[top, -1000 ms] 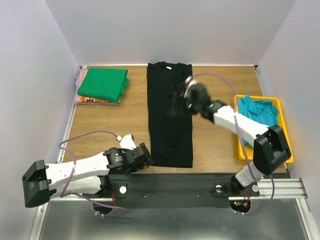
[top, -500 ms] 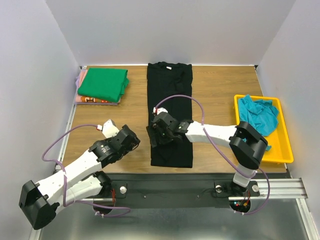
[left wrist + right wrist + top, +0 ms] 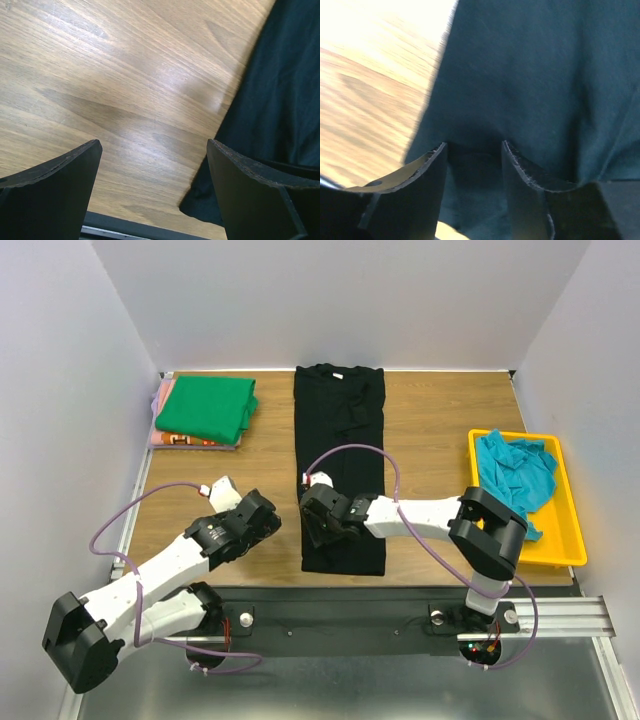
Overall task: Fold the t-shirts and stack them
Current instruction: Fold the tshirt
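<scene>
The black t-shirt (image 3: pixel 340 430) lies flat as a long strip down the middle of the table. My right gripper (image 3: pixel 318 528) presses down on its near left part; in the right wrist view the right gripper (image 3: pixel 474 145) has its jaws narrowed but still apart, with the black t-shirt (image 3: pixel 545 75) lying between the fingers. My left gripper (image 3: pixel 262 518) hangs wide open over bare wood, just left of the shirt's near left corner. The left wrist view shows the left gripper (image 3: pixel 152 145) with nothing in it and the black t-shirt (image 3: pixel 280 100) at the right.
A folded bright green t-shirt (image 3: pixel 205 407) tops a stack at the back left, with an orange-pink one (image 3: pixel 175 440) under it. A crumpled teal-blue t-shirt (image 3: pixel 515 465) lies in the yellow tray (image 3: pixel 573 540) at the right. The table's front edge (image 3: pixel 125 227) is close below the left gripper.
My right gripper swept from the shirt's middle right to its near left part and narrowed its jaws there. The left arm swung forward and left, away from the shirt's corner.
</scene>
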